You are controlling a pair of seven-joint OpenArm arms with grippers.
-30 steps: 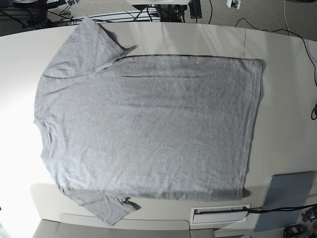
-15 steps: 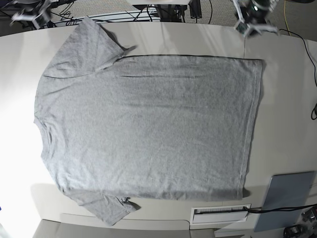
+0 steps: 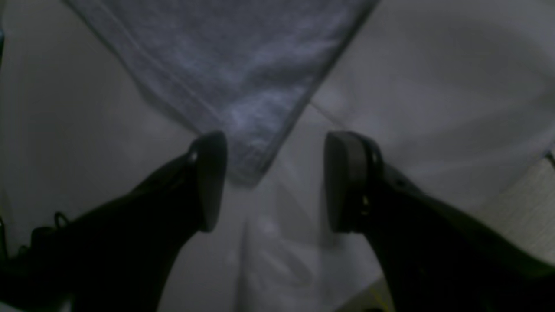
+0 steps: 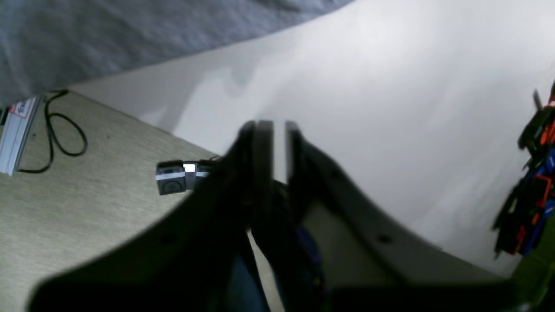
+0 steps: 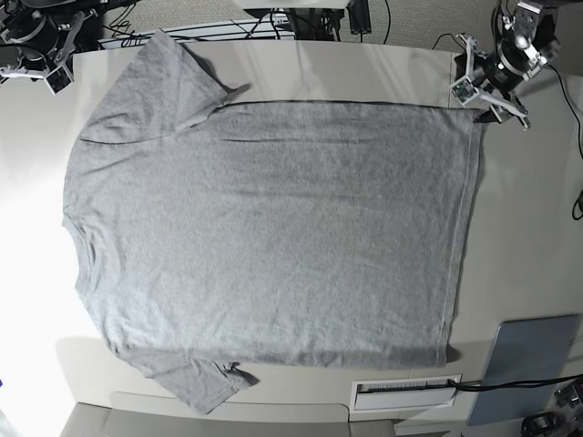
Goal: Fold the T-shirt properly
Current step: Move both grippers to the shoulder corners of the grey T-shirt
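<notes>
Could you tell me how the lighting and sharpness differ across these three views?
Base view: sharp, glare whitening the table beside the T-shirt. Left wrist view: dim, soft, left gripper fingers dark. Right wrist view: brighter, right gripper blurred.

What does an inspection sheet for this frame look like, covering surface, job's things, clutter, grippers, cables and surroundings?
Surface: pale table, seam line near the far right corner.
Job's things: T-shirt spread flat, plain side up, unfolded, neck toward the base view's left.
Clutter: grey-blue pad and a white slotted strip at the near edge.
Grippers: left gripper open, straddling the shirt's hem corner; right gripper slightly parted, off the far sleeve, holding nothing.
Cables: black cable running toward the pad; more beyond the far edge.
Surroundings: carpet floor with a looped cord.
</notes>
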